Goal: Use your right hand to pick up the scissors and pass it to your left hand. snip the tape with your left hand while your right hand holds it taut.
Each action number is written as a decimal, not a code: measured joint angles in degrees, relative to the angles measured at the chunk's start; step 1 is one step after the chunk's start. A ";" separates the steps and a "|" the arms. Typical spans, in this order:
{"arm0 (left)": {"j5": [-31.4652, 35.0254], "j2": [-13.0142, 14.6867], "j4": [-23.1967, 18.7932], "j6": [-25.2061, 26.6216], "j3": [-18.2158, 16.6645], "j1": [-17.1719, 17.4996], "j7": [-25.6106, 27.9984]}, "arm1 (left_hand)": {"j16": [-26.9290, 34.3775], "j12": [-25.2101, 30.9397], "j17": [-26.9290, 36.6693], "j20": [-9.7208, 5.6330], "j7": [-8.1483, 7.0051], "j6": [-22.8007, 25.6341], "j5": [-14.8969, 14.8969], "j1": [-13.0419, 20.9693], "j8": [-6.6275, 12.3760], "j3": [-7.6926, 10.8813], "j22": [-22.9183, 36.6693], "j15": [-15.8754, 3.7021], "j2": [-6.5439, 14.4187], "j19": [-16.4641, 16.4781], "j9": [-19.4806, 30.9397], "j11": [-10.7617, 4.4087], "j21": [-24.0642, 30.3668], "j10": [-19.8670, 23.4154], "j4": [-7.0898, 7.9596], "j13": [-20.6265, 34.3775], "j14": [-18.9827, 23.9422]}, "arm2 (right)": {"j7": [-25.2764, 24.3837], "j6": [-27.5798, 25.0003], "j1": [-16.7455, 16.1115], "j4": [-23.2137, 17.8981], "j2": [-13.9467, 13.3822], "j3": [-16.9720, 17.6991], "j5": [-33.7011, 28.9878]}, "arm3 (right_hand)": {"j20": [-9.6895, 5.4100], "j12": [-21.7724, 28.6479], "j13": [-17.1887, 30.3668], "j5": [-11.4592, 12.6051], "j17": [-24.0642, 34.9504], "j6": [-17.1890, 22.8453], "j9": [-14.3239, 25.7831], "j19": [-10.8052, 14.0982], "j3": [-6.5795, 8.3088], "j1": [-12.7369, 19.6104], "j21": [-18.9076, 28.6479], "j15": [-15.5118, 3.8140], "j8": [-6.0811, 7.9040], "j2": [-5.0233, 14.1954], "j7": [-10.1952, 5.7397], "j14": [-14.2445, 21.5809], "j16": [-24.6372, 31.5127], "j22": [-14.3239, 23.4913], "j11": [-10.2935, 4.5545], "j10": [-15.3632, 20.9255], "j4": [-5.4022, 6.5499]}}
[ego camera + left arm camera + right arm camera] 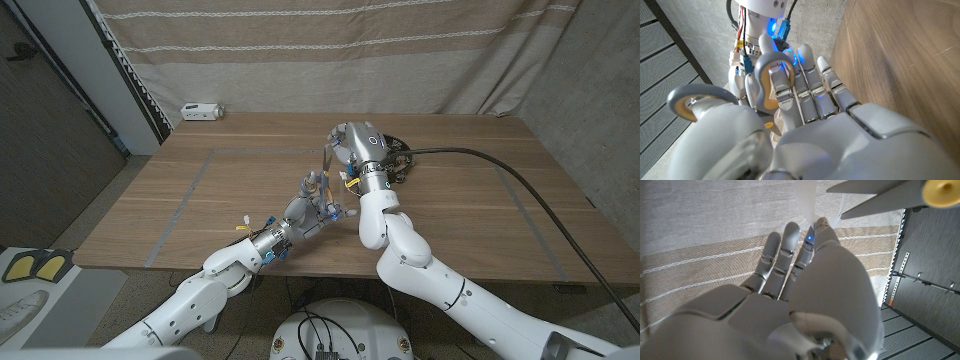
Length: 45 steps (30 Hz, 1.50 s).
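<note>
Wooden counter (230,190) before a beige striped curtain (300,50) — grey wall (40,130) left, concrete wall (600,100) right, small white box (201,110) at back edge.

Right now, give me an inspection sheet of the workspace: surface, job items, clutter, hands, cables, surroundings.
Surface: wooden table, faint taped rectangle outline on it.
Job's things: scissors, grey handle loops with yellow lining, blades open by a pale strip of tape.
Clutter: small white device at the far left edge; black object partly hidden behind the right wrist.
Hands: left hand holds the scissors through the handle loops; right hand raised at the tape, grip unclear.
Cables: black cable crossing the right side.
Surroundings: striped beige curtain behind; grey panel left.
</note>
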 measured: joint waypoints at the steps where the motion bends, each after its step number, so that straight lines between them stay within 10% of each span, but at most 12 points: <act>1: 0.00 0.00 0.00 0.00 0.00 0.00 0.00 | 0.00 0.00 0.00 0.00 0.00 0.00 0.00 0.00 0.00 0.00 0.00 0.00 0.00 0.00 0.00 0.00 0.00 0.00 0.00 0.00 0.00 | 0.01 -0.02 0.00 0.00 0.00 0.00 0.01 | 0.00 0.00 0.00 0.00 0.00 0.00 0.00 0.00 0.00 0.00 0.00 0.00 0.00 0.00 0.00 0.00 0.21 0.00 0.00 0.00 0.00; 45: 0.56 -0.36 0.44 -0.69 -0.04 -0.61 -0.22 | 0.23 0.00 -0.14 0.20 0.00 0.00 0.00 0.30 0.46 -0.01 0.25 0.10 0.30 0.21 0.01 0.00 -0.23 0.00 0.48 0.42 -0.31 | -1.83 -0.92 -3.53 -2.99 -1.95 1.67 -1.90 | 0.00 -0.90 0.02 -0.01 -1.21 0.22 -0.02 0.00 0.35 -0.07 -0.01 0.21 -0.45 -0.07 -0.21 -0.40 1.85 -0.76 -0.21 0.18 -0.11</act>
